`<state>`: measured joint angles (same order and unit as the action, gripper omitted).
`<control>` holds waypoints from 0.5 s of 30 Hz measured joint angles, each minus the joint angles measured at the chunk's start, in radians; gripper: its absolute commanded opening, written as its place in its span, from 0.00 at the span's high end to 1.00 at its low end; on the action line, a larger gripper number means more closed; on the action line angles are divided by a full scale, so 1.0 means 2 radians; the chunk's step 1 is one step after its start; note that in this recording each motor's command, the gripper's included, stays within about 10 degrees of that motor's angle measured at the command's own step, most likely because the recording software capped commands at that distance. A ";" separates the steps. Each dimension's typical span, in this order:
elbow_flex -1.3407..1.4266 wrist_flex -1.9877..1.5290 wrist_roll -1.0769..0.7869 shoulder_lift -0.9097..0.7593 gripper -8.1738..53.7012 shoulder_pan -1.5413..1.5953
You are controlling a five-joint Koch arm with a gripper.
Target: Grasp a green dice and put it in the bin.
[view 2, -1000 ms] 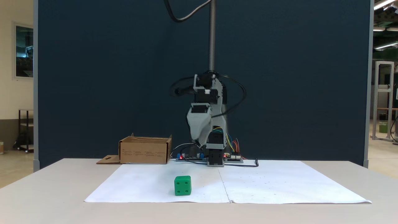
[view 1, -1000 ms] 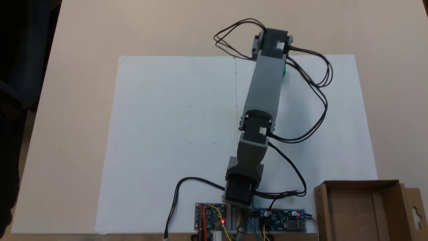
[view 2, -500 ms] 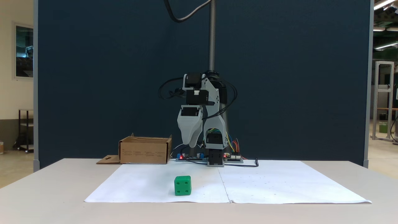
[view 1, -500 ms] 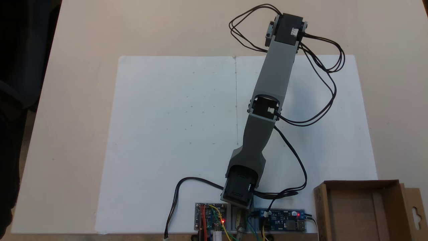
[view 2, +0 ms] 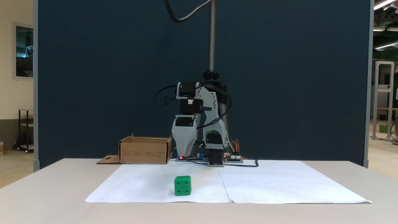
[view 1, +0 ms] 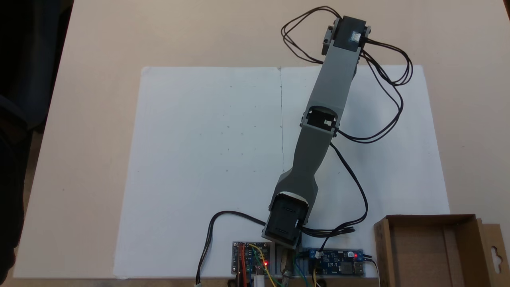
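Observation:
The green dice [view 2: 182, 185] rests on the white paper sheet [view 2: 279, 183], near its front edge and left of the centre fold. It is a small bright green cube with dark pips. My gripper [view 2: 183, 153] points down at a slant, higher in the picture than the dice and in line with it, not touching it. Its grey jaws overlap from this side, so the gap between them is hidden. Seen from above, my arm [view 1: 332, 85] stretches to the sheet's far right part. The bin [view 1: 434, 251], a shallow brown cardboard box [view 2: 144, 151], stands beside my base.
Circuit boards [view 1: 336, 263] and loose black cables [view 1: 382, 103] lie around my base [view 2: 215, 157] and along the arm. A flap with a hang-hole [view 1: 494, 251] sticks out from the bin. A dark panel [view 2: 93, 77] stands behind the table.
My arm has stretched further out over the sheet and the gripper has come down and shifted left in the front view, turning to point down at a slant. The dice has not moved.

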<state>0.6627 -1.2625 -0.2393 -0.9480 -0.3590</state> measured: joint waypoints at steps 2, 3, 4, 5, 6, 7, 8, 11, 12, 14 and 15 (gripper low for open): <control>-0.012 0.000 -0.008 0.012 0.19 -0.002; -0.012 0.000 -0.012 0.018 0.19 -0.002; -0.012 0.000 -0.014 0.025 0.19 -0.003; -0.012 0.000 -0.014 0.031 0.19 -0.003; -0.013 0.000 -0.014 0.035 0.19 -0.003; -0.014 0.000 -0.015 0.041 0.19 -0.003; -0.014 0.000 -0.015 0.048 0.19 -0.003; -0.019 0.000 -0.020 0.062 0.19 -0.003; -0.020 0.000 -0.021 0.063 0.19 -0.003; -0.021 0.000 -0.021 0.069 0.19 -0.002; -0.020 0.000 -0.021 0.072 0.19 0.001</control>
<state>0.6228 -1.2625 -0.2823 -0.8038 -0.3574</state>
